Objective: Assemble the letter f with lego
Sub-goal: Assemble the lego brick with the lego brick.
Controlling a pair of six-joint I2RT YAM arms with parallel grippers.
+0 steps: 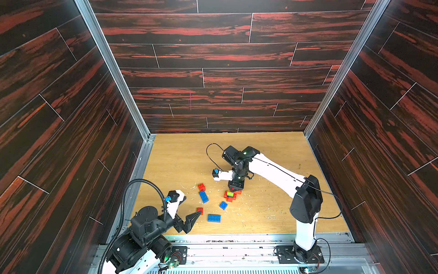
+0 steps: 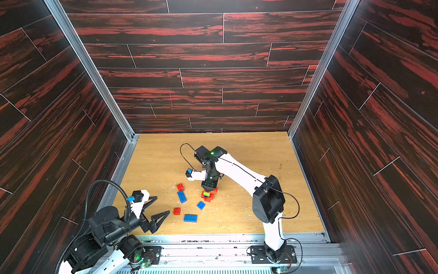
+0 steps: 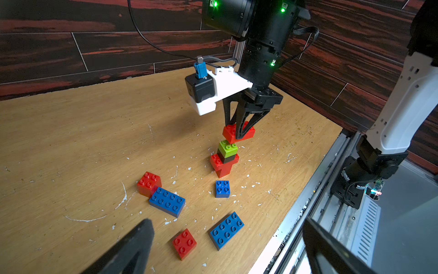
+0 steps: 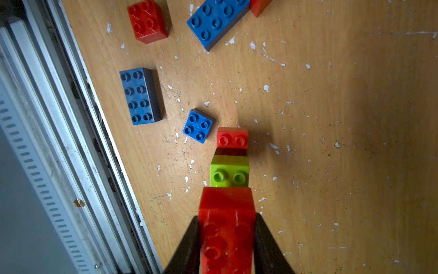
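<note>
**A thin stack with nothing bracing it**

The right gripper (image 3: 239,132) pinches a red brick (image 3: 228,132) by its sides, right over the stack (image 3: 221,167) near the middle of the table (image 3: 71,142). The stack is red at the foot, then a black brick (image 3: 228,159), then a lime green brick (image 3: 228,148) on top. The red brick covers only part of the green one and looks slightly tilted. I cannot tell whether it touches the studs.

The main risk is a push that lands off-centre. The stack is narrow and already stepped, so pressing on one edge could tip it or pop the green brick loose. A tilted brick may also jam on the studs instead of seating.

The left gripper (image 1: 193,205) is spread wide and empty, well apart from the stack, so nothing steadies it. If the stack falls, it probably hits the small blue brick (image 3: 222,188) just beside its foot.
</note>
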